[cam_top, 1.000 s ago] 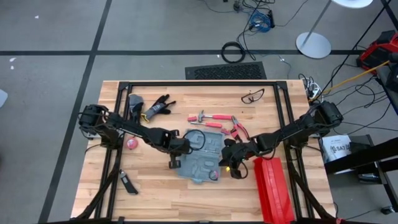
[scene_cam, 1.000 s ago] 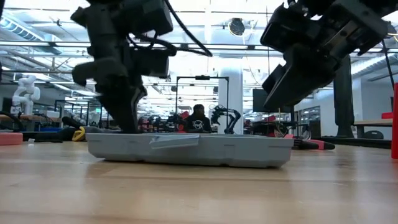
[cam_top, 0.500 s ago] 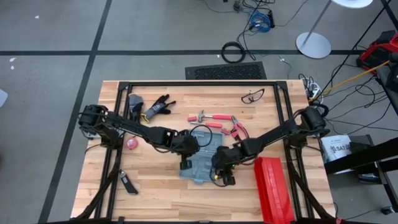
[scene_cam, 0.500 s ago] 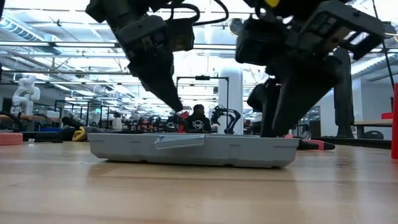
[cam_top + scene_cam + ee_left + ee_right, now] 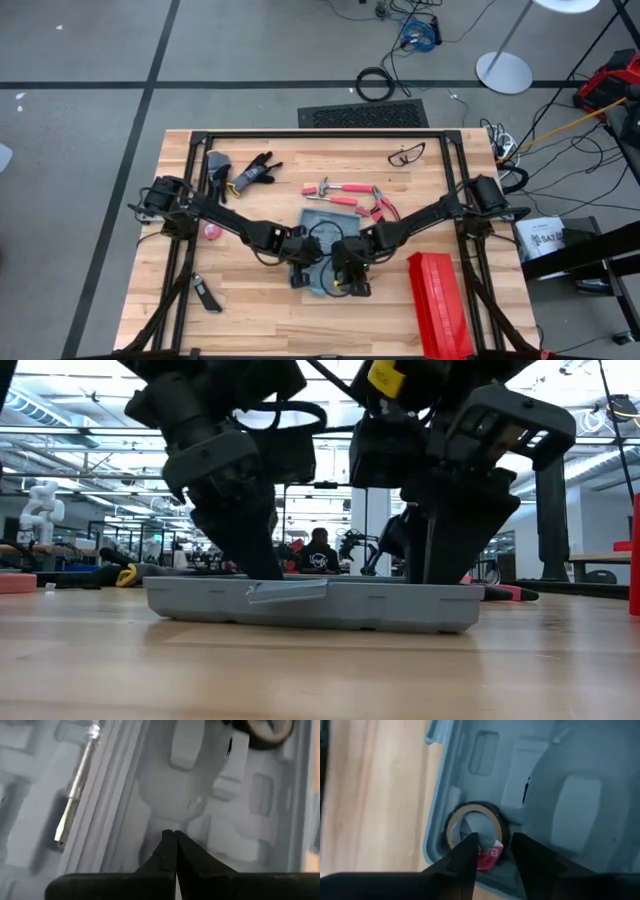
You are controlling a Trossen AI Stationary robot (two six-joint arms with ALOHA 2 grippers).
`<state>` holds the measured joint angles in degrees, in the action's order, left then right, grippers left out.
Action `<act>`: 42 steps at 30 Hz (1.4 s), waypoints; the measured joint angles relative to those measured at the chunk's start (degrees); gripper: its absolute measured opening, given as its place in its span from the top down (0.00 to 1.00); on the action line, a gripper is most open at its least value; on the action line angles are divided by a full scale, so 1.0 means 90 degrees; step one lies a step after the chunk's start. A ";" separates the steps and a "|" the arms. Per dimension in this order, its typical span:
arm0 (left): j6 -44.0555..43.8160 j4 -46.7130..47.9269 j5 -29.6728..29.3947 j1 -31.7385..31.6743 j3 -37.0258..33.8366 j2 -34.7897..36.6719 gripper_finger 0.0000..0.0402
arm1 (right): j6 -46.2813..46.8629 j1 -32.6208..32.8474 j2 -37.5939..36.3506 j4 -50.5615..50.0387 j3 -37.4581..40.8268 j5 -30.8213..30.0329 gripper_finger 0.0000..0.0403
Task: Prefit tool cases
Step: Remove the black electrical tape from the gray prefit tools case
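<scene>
The tool case (image 5: 322, 262) lies open and flat near the middle of the table (image 5: 250, 320), with both arms bent down over it. The right gripper (image 5: 492, 851) stands directly above a roll of tape (image 5: 474, 831) that sits in a round pocket near one edge of the case; its two fingers (image 5: 465, 855) are parted a moderate way, straddling the roll with nothing held between them. The left gripper (image 5: 174, 851) is closed tight, its fingertips pressed together into one point, and it rests on or just above the grey moulded slots (image 5: 165, 785) of the case.

The step in hand looks like seating the tape in its pocket. To do it well, the right gripper should stay centred over the roll and press straight down evenly, so the roll goes in level rather than cocked on one side. The left gripper, judging from its pose, serves best as a hold-down: steady pressure on the case keeps it from sliding across the wood.

On the table as seen from above, the case is at the centre, the left gripper over its 9 o'clock side and the right gripper over its 3 o'clock side. A red box (image 5: 436, 302) lies at about 4 o'clock from the case, well clear; pliers (image 5: 383, 207) lie toward 1 o'clock.
</scene>
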<state>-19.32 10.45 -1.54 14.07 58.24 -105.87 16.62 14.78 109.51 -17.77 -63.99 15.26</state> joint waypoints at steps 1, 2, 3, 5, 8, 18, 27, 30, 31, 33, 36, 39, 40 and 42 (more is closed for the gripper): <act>-0.0009 -0.0060 0.0008 -0.0019 0.0004 -0.0069 1.00 | -0.0001 -0.0026 0.0052 0.0033 -0.0006 0.0098 0.71; -0.0013 -0.0132 0.0025 -0.0039 0.0015 -0.0127 1.00 | -0.0020 -0.0055 0.0079 0.0054 -0.0011 0.0270 0.73; -0.0017 -0.0187 0.0032 -0.0065 0.0016 -0.0184 1.00 | -0.0022 -0.0081 0.0086 0.0069 -0.0009 0.0409 0.75; -0.0012 -0.0210 0.0052 -0.0097 0.0016 -0.0225 1.00 | -0.0026 -0.0108 0.0084 0.0085 -0.0007 0.0467 0.82; 0.0013 -0.0213 0.0085 -0.0132 0.0016 -0.0237 1.00 | -0.0161 -0.0124 -0.0020 0.0109 0.0006 0.0364 0.96; 0.0018 -0.0165 0.0074 -0.0148 0.0008 -0.0252 1.00 | -0.0346 -0.0025 -0.0443 0.0175 0.0043 -0.0583 1.00; 0.0023 -0.0150 0.0079 -0.0147 -0.0001 -0.0259 1.00 | -0.0245 0.0078 -0.0788 -0.0173 0.0022 -0.0883 1.00; 0.0023 -0.0154 0.0080 -0.0147 -0.0003 -0.0264 1.00 | -0.0179 0.0074 -0.0752 -0.0345 0.0022 -0.0862 0.99; 0.0023 -0.0155 0.0078 -0.0147 -0.0003 -0.0264 1.00 | -0.0115 0.0074 -0.0733 -0.0359 0.0019 -0.0780 0.98; 0.0023 -0.0162 0.0082 -0.0147 -0.0003 -0.0264 1.00 | -0.0002 0.0074 -0.0720 -0.0496 0.0025 -0.0672 0.94; 0.0026 -0.0170 0.0084 -0.0147 -0.0004 -0.0264 1.00 | 0.0102 0.0081 -0.0720 -0.0470 0.0022 -0.0653 0.86; 0.0026 -0.0175 0.0093 -0.0147 -0.0006 -0.0264 1.00 | 0.0248 0.0076 -0.0720 -0.0475 0.0022 -0.0657 0.79; 0.0026 -0.0175 0.0093 -0.0147 -0.0006 -0.0264 1.00 | 0.0282 0.0074 -0.0699 -0.0467 0.0022 -0.0657 0.77; 0.0026 -0.0176 0.0095 -0.0147 -0.0008 -0.0264 1.00 | 0.0362 0.0075 -0.0655 -0.0493 0.0023 -0.0661 0.73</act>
<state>-19.09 8.86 -0.69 12.75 58.17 -108.25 19.88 15.45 103.61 -22.21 -63.78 9.31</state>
